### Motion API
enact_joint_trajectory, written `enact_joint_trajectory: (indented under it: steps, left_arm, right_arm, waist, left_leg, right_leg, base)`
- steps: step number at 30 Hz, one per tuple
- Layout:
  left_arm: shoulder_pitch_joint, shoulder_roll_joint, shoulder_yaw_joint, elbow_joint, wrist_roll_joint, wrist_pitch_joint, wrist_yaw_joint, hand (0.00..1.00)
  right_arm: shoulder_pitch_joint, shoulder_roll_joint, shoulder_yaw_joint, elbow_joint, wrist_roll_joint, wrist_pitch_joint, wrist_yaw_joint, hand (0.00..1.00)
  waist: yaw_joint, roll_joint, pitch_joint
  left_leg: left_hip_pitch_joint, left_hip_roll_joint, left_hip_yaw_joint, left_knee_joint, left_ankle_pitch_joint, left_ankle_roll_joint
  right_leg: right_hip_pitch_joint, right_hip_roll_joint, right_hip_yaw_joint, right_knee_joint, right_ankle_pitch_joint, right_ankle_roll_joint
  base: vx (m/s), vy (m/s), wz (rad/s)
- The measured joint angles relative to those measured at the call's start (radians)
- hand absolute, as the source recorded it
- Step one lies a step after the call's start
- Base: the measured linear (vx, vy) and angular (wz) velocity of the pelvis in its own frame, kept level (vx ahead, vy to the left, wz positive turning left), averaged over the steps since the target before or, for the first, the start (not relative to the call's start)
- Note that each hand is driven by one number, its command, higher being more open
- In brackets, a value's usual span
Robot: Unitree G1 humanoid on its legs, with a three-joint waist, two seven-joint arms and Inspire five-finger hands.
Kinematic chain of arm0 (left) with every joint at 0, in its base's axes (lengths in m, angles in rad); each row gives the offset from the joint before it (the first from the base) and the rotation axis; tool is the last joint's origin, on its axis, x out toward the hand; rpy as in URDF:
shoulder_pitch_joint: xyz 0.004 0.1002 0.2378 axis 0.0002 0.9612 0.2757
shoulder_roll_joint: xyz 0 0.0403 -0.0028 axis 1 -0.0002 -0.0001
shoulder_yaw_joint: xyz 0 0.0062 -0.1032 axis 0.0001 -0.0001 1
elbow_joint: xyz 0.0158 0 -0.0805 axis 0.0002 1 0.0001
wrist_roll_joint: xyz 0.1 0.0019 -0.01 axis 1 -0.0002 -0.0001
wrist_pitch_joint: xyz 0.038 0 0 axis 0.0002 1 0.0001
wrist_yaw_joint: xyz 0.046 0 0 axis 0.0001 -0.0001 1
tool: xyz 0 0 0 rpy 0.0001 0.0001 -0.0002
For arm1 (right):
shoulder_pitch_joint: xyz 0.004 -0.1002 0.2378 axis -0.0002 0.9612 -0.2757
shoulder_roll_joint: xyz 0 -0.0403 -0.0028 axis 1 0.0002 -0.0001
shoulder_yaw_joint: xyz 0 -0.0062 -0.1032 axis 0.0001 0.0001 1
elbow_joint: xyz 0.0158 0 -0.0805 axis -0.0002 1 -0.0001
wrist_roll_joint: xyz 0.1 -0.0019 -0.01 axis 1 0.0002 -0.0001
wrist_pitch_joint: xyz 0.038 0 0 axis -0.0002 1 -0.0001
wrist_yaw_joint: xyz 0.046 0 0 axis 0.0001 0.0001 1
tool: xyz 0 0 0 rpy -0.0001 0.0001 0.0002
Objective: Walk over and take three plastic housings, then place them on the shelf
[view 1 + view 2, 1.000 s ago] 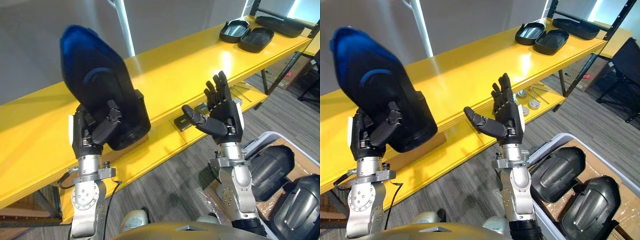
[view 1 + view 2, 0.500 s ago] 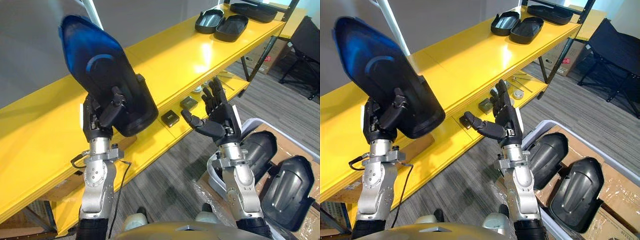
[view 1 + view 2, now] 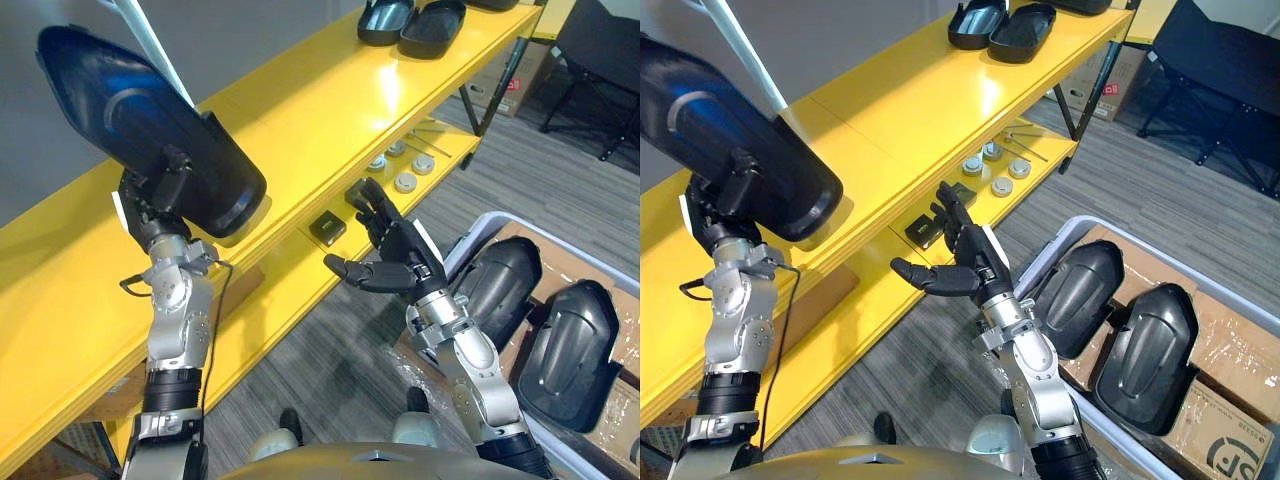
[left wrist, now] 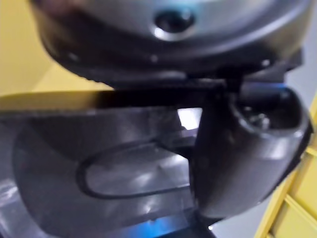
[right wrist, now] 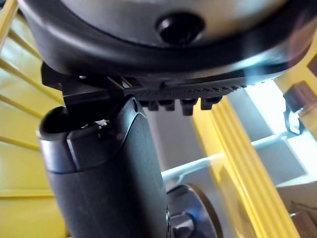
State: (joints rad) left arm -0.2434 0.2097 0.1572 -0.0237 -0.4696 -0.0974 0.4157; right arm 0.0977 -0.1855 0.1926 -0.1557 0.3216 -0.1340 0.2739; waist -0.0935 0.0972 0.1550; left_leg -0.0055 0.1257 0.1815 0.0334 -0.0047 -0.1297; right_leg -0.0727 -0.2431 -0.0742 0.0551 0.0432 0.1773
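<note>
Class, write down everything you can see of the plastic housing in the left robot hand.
The plastic housing is a long, rounded shell, dark and glossy with a blue sheen and an oval outline moulded into its face. It looks like hard plastic. The left robot hand grips its lower end, thumb across the front, holding it tilted above the yellow shelf.

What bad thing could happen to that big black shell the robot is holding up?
The housing is large and the left hand grips just its lower end, above the yellow shelf, so it might tip or slip out. The open right hand looks close to a small black box and could bump it.
</note>
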Motion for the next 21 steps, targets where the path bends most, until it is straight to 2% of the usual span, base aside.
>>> enact_joint_trajectory:
  steps: [3, 5, 7, 9, 12, 17, 21]
  left_arm:
    - [-0.031, 0.012, 0.0, 0.005, 0.0, 0.039, 0.003, 0.0]
    - [-0.044, 0.051, 0.001, 0.023, 0.0, 0.082, 0.012, 0.0]
    - [-0.055, 0.077, 0.002, 0.048, -0.001, 0.116, 0.019, 0.0]
    - [-0.085, 0.084, 0.023, 0.07, -0.019, 0.145, 0.021, 0.0]
    - [-0.113, 0.092, 0.065, 0.071, -0.042, 0.145, 0.031, 0.0]
    - [-0.129, 0.159, 0.078, 0.075, -0.075, 0.145, 0.038, 0.0]
    - [-0.194, 0.176, 0.093, 0.129, -0.108, 0.144, 0.038, 0.0]
  right_arm:
    - [0.0, -0.015, 0.014, -0.013, 0.0, 0.028, 0.0, 1.0]
    - [-0.002, -0.016, 0.037, -0.047, 0.0, 0.039, 0.003, 1.0]
    - [-0.001, -0.017, 0.056, -0.072, 0.0, 0.041, 0.004, 1.0]
    - [-0.005, -0.02, 0.071, -0.115, 0.0, 0.043, 0.005, 1.0]
    - [-0.012, -0.035, 0.105, -0.167, 0.001, 0.058, 0.006, 1.0]
    - [-0.038, -0.056, 0.182, -0.177, 0.001, 0.065, 0.041, 1.0]
    - [-0.05, -0.057, 0.245, -0.194, 0.001, 0.081, 0.047, 1.0]
  waist:
    - [-0.01, 0.012, 0.015]
    - [-0.019, 0.017, 0.05]
    - [-0.023, 0.018, 0.055]
    - [-0.021, 0.012, 0.094]
    - [-0.017, 0.011, 0.107]
    - [-0.012, 0.016, 0.134]
    - [0.0, 0.019, 0.168]
  left_leg:
    - [0.005, -0.001, 0.005, -0.022, 0.015, 0.002]
    - [0.004, -0.001, 0.015, -0.025, 0.021, 0.002]
    - [-0.023, -0.002, 0.021, -0.026, 0.028, 0.003]
    - [-0.027, -0.002, 0.021, -0.037, 0.041, 0.002]
    - [-0.061, -0.004, 0.014, -0.04, 0.054, 0.003]
    - [-0.078, -0.007, 0.001, -0.04, 0.061, 0.002]
    - [-0.093, -0.014, -0.014, -0.044, 0.073, 0.005]
  right_leg:
    - [-0.016, 0.001, 0.007, 0.017, -0.005, -0.004]
    - [-0.04, 0.001, 0.023, 0.043, -0.012, -0.003]
    - [-0.079, 0.001, 0.032, 0.058, -0.013, -0.005]
    - [-0.096, 0.001, 0.035, 0.075, -0.016, -0.007]
    - [-0.142, -0.001, 0.034, 0.108, -0.022, -0.005]
    - [-0.174, -0.008, 0.027, 0.16, -0.048, -0.006]
    - [-0.191, -0.017, 0.017, 0.18, -0.057, -0.006]
  base:
    - [-0.04, -0.006, -0.05]
    - [-0.08, -0.007, -0.13]
    - [-0.08, -0.008, -0.09]
    - [-0.06, -0.014, 0.02]
    - [-0.04, -0.019, 0.08]
    - [0.0, -0.02, 0.1]
    - [-0.02, -0.01, 0.11]
